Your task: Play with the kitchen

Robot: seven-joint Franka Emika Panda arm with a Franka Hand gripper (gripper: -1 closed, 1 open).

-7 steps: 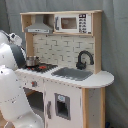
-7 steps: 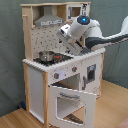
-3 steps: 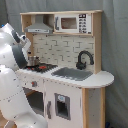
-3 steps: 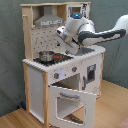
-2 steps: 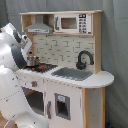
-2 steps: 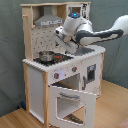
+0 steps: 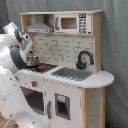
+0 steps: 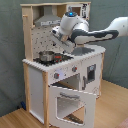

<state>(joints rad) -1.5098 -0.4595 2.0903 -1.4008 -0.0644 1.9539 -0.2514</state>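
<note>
Your arm has swung in over the kitchen (image 8: 55, 65), which stands against the grey backdrop, bringing the gripper (image 8: 56, 34) near the small pot (image 8: 46, 56) on the stovetop. It is fully open; nothing visibly held, so a pot grasp looks likely next.

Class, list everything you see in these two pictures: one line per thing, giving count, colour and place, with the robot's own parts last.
Toy kitchen: one, white and light wood, centre of both exterior views.
Microwave: one, white, upper shelf.
Hood: one, grey, above the stovetop.
Stovetop: one, black with red rings, on the counter.
Pot: one, metallic, on the stovetop.
Sink: one, grey, set in the counter.
Faucet: one, black, behind the sink.
Oven door: one, white with window, hanging open in the second exterior view.
Curtain: grey, behind the kitchen.
Floor: wooden.
Robot arm: one, white, reaching over the stovetop.
</note>
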